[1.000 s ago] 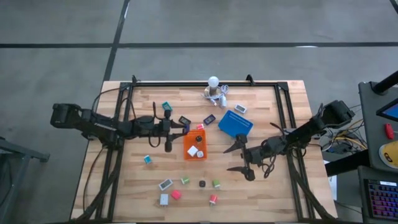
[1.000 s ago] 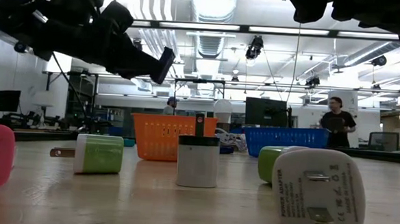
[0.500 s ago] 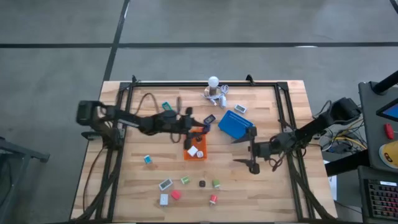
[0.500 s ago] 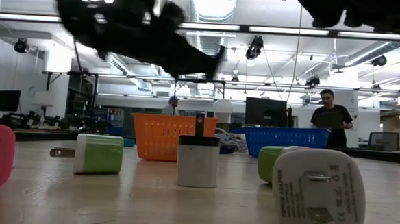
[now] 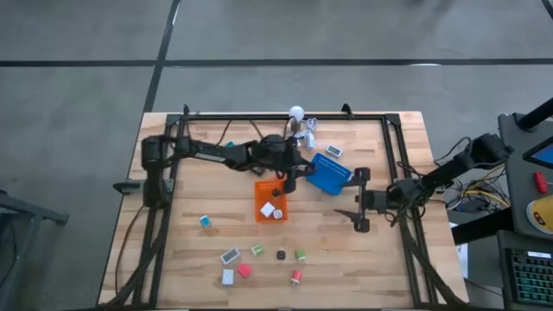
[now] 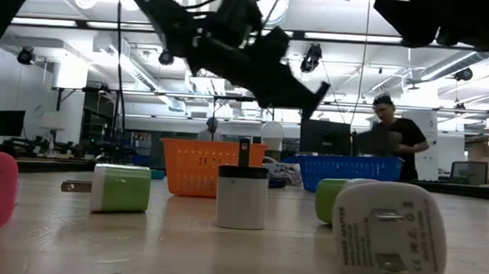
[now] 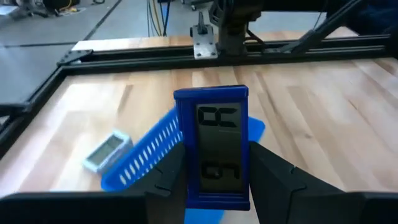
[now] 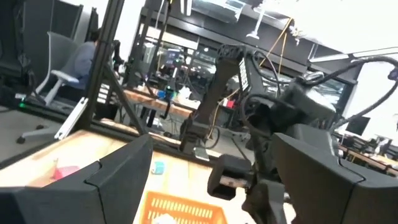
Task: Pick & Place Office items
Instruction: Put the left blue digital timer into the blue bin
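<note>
My left gripper reaches across the table to the blue tray's left edge and is shut on a small blue block with a dark screen. In the low view it hangs high above both trays. My right gripper is open and touches nothing; it hovers near the table's right side, beside the blue tray. The orange tray holds two white pieces. Several small items lie on the near half of the table: teal, green, black, red. My left gripper pinches the blue block between its two fingers, one on each long side edge. The screen face points at the wrist camera. The fingers come from the table's left, slanting down. The block is lifted clear of the table.
A white round-bulbed cluster with cables sits at the far edge, and a pale blue piece lies beyond the blue tray. Black frame rails run along the table's left, far and right sides. A person stands in the room behind.
My left arm has swept toward the table's right, from left of the orange tray, past its far end, to the blue tray's edge. My right gripper has drawn back toward the table's right and far side, staying open. The person behind has walked leftward.
</note>
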Controlling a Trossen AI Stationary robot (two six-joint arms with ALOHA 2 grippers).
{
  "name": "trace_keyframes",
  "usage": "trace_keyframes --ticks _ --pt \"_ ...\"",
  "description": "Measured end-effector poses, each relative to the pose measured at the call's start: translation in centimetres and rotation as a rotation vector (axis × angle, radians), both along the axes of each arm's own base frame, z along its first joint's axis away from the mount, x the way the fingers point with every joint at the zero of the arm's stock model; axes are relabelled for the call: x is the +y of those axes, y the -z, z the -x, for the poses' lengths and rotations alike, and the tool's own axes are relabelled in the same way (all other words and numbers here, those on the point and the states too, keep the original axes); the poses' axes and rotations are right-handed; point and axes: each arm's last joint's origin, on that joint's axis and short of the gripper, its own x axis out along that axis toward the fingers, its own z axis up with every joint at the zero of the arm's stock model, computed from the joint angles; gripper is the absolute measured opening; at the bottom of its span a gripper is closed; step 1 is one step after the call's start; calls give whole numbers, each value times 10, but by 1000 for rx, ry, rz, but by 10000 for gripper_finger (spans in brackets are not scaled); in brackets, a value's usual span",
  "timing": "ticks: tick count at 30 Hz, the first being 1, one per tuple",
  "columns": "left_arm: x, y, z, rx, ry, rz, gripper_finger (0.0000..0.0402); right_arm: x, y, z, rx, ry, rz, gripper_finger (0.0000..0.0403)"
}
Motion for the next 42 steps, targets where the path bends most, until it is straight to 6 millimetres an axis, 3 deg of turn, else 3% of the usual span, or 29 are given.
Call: trace_keyframes --ticks 10,17,23,42 --pt "18 6 -45 186 11 -10 127 -1 -2 1 -15 4 12 326" --pt "28 19 -65 325 8 19 127 -1 -3 2 -18 4 11 326" --pt "31 30 -69 415 5 41 127 -1 -3 2 -20 4 11 326" --pt "31 32 -65 441 13 36 127 -1 -3 2 -20 4 11 326"
